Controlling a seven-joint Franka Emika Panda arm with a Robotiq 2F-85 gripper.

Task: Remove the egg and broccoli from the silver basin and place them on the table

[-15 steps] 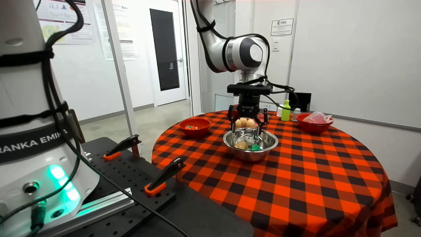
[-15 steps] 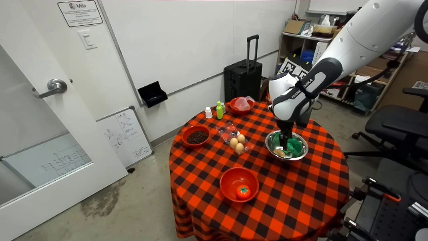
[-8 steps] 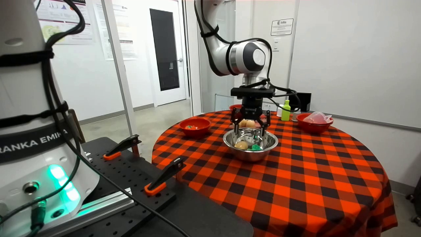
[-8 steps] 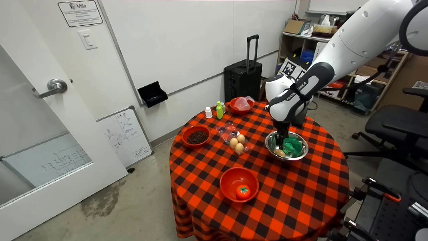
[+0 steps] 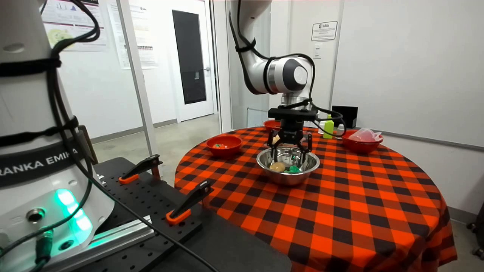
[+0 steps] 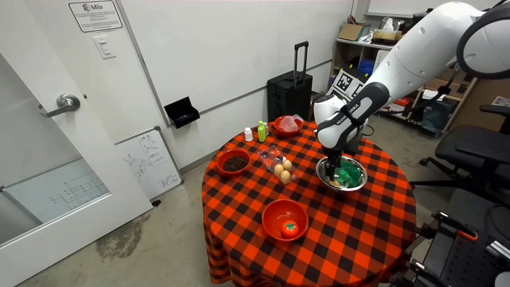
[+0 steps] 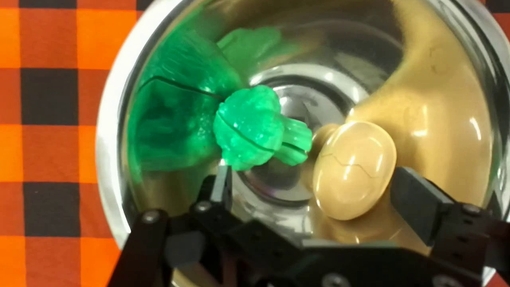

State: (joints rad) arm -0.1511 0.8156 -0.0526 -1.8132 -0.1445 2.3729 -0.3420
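Red-and-black checks all over the round worktop (image 5: 325,204), silver basin (image 5: 288,179) sitting on it. Both the egg (image 7: 354,171) and the broccoli (image 7: 249,127) are inside the basin, and the fingers (image 7: 414,203) poke down into it, wide apart and holding nothing. Egg looks like hard glossy plastic (thin line across it, maybe a seam), so I'd guess light, stiff and slippery: pinch it round the middle, gently. Broccoli's probably grippier, by the lumpy head.
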